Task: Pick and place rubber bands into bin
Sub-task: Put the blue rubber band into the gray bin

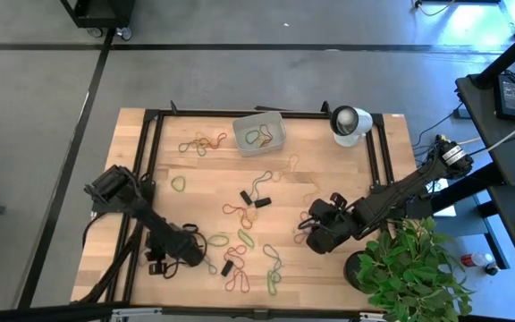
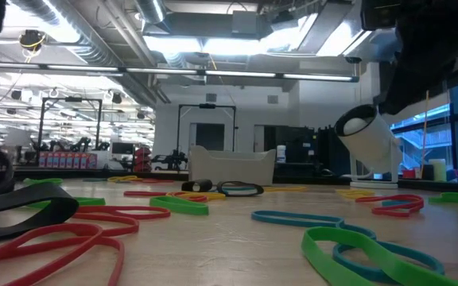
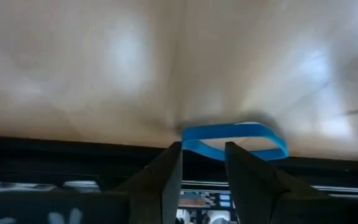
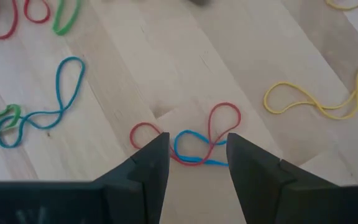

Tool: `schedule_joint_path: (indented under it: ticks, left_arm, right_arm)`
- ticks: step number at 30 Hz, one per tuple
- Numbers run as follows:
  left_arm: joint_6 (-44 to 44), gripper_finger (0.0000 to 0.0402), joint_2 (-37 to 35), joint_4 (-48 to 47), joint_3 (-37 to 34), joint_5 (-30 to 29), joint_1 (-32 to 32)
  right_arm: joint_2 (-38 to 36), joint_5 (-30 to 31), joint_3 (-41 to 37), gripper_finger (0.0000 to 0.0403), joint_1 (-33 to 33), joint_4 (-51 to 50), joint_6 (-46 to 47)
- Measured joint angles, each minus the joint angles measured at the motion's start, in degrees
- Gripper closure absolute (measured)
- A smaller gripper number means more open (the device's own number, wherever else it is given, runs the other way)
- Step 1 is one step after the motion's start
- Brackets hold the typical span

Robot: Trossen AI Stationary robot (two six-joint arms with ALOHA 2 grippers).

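Wooden planks make the top of the counter [image 1: 213, 192], which has a black metal frame around it and stands on a grey floor. Nearest to the front edge, the left hand [image 1: 206, 260] is low over the wood; in its wrist view the two dark fingers [image 3: 166, 180] stand a little apart, with a blue rubber band [image 3: 238, 138] lying on the wood just ahead of the tips, and I cannot tell if they touch it. Around this hand many rubber bands [image 1: 240, 240] in green, red and blue lie scattered, some crossing each other. On the other side, beside a green plant [image 1: 409, 268] at the counter's corner, the right hand [image 1: 309, 225] is higher up, with its fingers [image 4: 145, 168] partly open. Between them, on the wood, lies a red band [image 4: 219, 124] tangled with a small blue one, and it is not gripped. A yellow band [image 4: 309, 99] lies near it, apart. Near the middle of the counter there are some small black pieces [image 1: 250, 199]. Farther back, at the rear edge, stands the bin [image 1: 259, 132], translucent and greyish-white, with a few coloured bands already inside. To its left a small heap of orange and green bands [image 1: 202, 143] rests on the wood, and to its right stands a white round object [image 1: 350, 123] with a dark face.
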Motion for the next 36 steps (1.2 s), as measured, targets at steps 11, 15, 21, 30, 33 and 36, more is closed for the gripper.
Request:
schedule_joint_path:
  ticks: [11, 15, 21, 30, 33, 36]
  left_arm:
    - [-6.43, 0.0391, -0.33, 7.22, -2.66, 1.84, -1.24]
    - [-7.29, 0.0398, -0.11, 5.52, -1.29, 0.71, -1.21]
    - [-9.03, 0.0399, -1.07, 4.30, 2.73, -3.67, -1.08]
    - [-21.10, 0.0399, -8.76, 4.48, 9.16, -16.23, -0.06]
    - [-24.66, 0.0399, -11.74, 3.33, 10.97, -20.48, 0.83]
    - [-27.33, 0.0399, -14.74, 2.79, 12.45, -25.39, 1.96]
  right_arm:
    - [0.00, 0.01, 0.00, 0.0240, 0.00, 0.15, -0.05]
    - [0.00, 0.42, 0.00, 0.0240, 0.00, 0.15, -0.66]
    - [0.00, 0.50, 0.00, 0.0240, 0.00, 0.37, -1.57]
    - [0.00, 1.22, 0.00, 0.0240, 0.00, 0.56, -2.86]
    - [0.00, 1.22, 0.00, 0.0240, 0.00, 1.04, -3.16]
    - [-0.01, 1.20, 0.00, 0.0240, 0.00, 1.38, -3.19]
